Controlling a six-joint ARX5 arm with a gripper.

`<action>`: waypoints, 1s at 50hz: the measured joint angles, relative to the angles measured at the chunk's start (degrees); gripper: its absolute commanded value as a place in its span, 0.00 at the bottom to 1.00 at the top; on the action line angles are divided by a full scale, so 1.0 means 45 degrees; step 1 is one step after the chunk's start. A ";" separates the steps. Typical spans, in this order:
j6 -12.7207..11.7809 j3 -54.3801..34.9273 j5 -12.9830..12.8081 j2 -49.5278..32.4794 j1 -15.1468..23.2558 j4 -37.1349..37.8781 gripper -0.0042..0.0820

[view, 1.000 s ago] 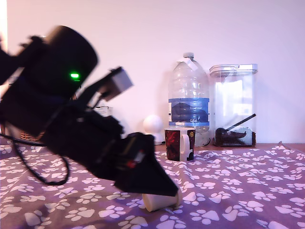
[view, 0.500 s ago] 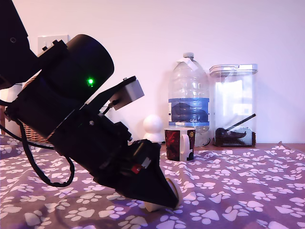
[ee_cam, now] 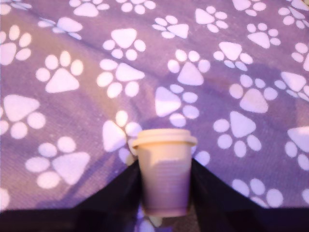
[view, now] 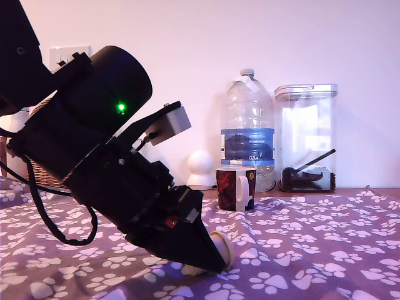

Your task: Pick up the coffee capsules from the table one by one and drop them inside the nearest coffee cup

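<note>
Wrist view shows the gripper (ee_cam: 164,186) clenched on the cream capsule (ee_cam: 164,169), a black finger (ee_cam: 120,191) pressed to each side of it, flared rim pointing away over the paw-print table (ee_cam: 72,53). From the exterior view it sits low over the cloth, though I can't tell whether it has cleared it. I'd say the grasp is made; next it wants lifting and carrying to the floral mug (view: 235,187), well apart toward the back, above its open mouth.

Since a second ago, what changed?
The hand closed on the capsule, which lay on the cloth a second ago and now looks slightly raised between the fingers. The arm steadied. Mug, bottle and container unchanged.
</note>
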 measured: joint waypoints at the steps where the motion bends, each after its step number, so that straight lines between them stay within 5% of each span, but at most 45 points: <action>1: 0.0000 0.0000 0.0000 0.0000 0.0000 0.0000 0.07; 42: 0.0296 0.0000 0.0049 -0.2161 -0.0219 0.0141 0.05; 50: 0.0622 0.0000 -0.0549 -0.2467 -0.0092 0.0627 0.05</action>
